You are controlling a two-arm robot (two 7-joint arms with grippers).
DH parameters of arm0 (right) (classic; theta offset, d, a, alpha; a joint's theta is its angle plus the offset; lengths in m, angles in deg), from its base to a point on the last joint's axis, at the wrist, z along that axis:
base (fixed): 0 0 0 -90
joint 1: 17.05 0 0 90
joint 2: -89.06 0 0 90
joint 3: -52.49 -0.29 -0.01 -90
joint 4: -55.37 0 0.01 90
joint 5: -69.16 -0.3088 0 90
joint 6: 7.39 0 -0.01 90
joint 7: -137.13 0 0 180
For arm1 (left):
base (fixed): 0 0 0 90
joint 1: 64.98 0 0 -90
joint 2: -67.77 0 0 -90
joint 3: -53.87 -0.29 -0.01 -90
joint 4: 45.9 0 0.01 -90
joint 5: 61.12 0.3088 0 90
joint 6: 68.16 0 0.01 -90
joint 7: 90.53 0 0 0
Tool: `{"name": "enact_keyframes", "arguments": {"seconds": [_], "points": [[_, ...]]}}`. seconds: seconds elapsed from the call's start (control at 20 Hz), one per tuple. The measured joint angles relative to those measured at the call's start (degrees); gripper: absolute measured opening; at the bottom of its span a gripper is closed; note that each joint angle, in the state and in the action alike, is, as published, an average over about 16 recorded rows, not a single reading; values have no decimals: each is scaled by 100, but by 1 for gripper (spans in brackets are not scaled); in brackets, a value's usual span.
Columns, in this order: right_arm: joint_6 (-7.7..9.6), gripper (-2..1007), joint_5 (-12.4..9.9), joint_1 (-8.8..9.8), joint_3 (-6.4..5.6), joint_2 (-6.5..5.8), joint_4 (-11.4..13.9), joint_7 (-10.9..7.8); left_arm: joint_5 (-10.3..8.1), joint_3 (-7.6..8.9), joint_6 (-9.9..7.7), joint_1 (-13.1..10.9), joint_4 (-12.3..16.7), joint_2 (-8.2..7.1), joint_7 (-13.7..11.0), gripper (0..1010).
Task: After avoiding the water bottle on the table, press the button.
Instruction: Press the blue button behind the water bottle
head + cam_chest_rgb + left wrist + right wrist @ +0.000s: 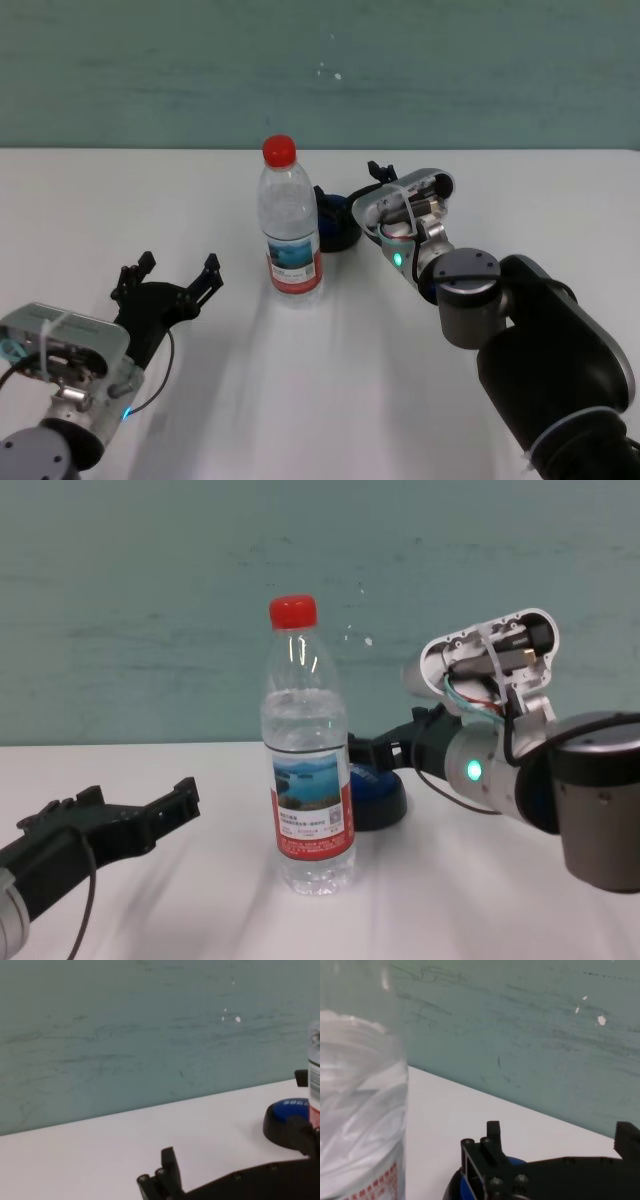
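One stage is looking complete: right gripper (352, 193), fingers spread, is hovering at centre frame over the button (335, 222) behind the upright water bottle (289, 228); pressing is remaining, while left gripper (170, 275) is idling spread, lower left.

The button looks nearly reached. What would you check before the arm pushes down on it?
1. Water bottle upright, red cap on: ok.
2. Right gripper past the bottle, over the far side of the button: ok.
3. Right gripper apart from the bottle: ok, a gap shows in the right wrist view.
4. Fingers touching the button's blue top: cannot tell.
5. Left gripper open, low over the table, away from the bottle: ok.
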Motion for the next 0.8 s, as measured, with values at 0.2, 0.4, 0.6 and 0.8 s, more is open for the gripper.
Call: {"name": "enact_keyframes", "arguments": {"seconds": [0.2, 0.4, 0.6, 0.8], "points": [[-24, 1003, 67, -53, 21, 13, -117, 20, 0, 0, 0, 0, 0, 0, 0, 1004], [-52, 1003, 119, -96, 29, 27, -223, 32, 0, 0, 0, 0, 0, 0, 0, 1004], [-78, 1003, 167, -121, 35, 38, -301, 46, 0, 0, 0, 0, 0, 0, 0, 1005], [-98, 1003, 206, -138, 34, 48, -362, 62, 0, 0, 0, 0, 0, 0, 0, 1004]]}}
